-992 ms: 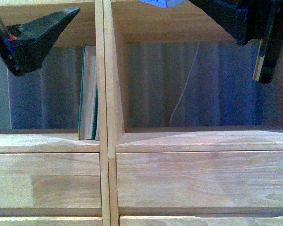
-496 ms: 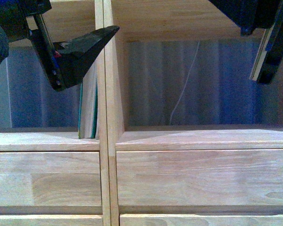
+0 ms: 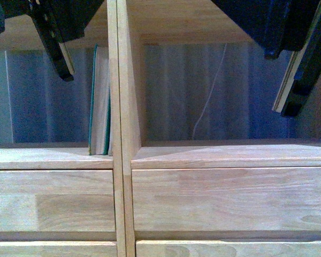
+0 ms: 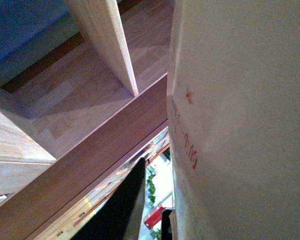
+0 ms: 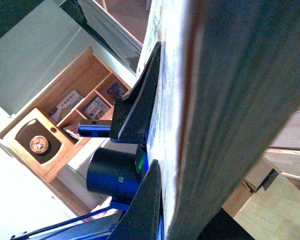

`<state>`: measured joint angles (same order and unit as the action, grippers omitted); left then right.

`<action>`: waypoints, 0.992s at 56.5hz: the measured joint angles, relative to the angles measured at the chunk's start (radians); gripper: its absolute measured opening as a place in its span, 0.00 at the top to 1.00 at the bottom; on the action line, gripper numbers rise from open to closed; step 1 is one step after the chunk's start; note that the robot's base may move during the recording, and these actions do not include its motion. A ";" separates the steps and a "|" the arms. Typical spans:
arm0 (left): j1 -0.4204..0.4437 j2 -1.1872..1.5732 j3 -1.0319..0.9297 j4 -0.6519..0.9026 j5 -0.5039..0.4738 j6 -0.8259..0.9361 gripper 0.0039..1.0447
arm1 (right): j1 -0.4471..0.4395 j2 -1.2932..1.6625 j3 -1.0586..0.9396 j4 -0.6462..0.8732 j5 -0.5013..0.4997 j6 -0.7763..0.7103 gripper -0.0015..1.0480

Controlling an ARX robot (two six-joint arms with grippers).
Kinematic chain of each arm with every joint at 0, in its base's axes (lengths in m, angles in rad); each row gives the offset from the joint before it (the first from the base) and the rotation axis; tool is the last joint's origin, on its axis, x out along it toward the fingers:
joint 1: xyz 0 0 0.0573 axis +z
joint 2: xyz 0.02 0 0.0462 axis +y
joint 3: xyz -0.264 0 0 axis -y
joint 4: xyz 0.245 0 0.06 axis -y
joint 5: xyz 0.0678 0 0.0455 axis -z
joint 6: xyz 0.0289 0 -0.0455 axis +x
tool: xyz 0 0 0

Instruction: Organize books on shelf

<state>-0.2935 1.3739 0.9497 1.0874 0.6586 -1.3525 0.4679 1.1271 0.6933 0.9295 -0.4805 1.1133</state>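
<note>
Paperback (image 4: 240,100), light and likely floppy unless pinched near its spine, hangs clamped in left gripper (image 3: 64,61) at the shelf (image 3: 203,198); right gripper (image 3: 289,99) clamps another thin book (image 3: 292,75), green book (image 3: 100,101) stands against the divider (image 3: 123,107).

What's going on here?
The right gripper holds a thin white paperback edge-on, high in front of the shelf's right compartment. A green book stands upright in the left compartment, against the divider. The left gripper hovers high by that compartment; it grips a white paperback with red print.
</note>
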 joint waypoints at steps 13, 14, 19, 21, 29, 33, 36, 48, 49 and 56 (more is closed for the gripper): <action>0.035 -0.020 -0.010 -0.024 -0.019 0.046 0.82 | -0.001 -0.003 -0.010 -0.025 -0.014 -0.022 0.63; 0.045 -0.025 -0.015 -0.026 -0.020 0.056 0.82 | -0.006 -0.005 -0.014 -0.033 -0.016 -0.032 0.60; 0.105 -0.054 -0.038 -0.026 -0.018 0.094 0.83 | -0.044 -0.014 -0.034 -0.069 -0.034 -0.070 0.46; 0.133 -0.067 -0.043 -0.026 -0.013 0.103 0.83 | -0.067 -0.019 -0.043 -0.081 -0.042 -0.080 0.42; 0.272 -0.105 -0.059 -0.001 0.020 0.167 0.83 | -0.188 -0.047 -0.086 -0.121 -0.099 -0.090 0.22; 0.355 -0.108 -0.058 -0.049 0.034 0.244 0.83 | -0.267 -0.082 -0.107 -0.159 -0.150 -0.107 0.12; 0.425 -0.088 -0.038 -0.175 0.014 0.373 0.83 | -0.346 -0.134 -0.115 -0.218 -0.190 -0.145 0.06; 0.525 0.126 0.124 -0.426 -0.255 0.924 0.83 | -0.556 -0.280 -0.116 -0.421 -0.206 -0.431 0.07; 0.529 0.150 0.145 -0.431 -0.270 0.971 0.83 | -0.571 -0.290 -0.116 -0.433 -0.206 -0.458 0.07; 0.532 0.269 0.266 -0.454 -0.302 1.160 0.83 | -0.638 -0.354 -0.136 -0.449 -0.199 -0.584 0.07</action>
<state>0.2382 1.6428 1.2152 0.6331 0.3565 -0.1921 -0.1699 0.7734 0.5575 0.4809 -0.6796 0.5293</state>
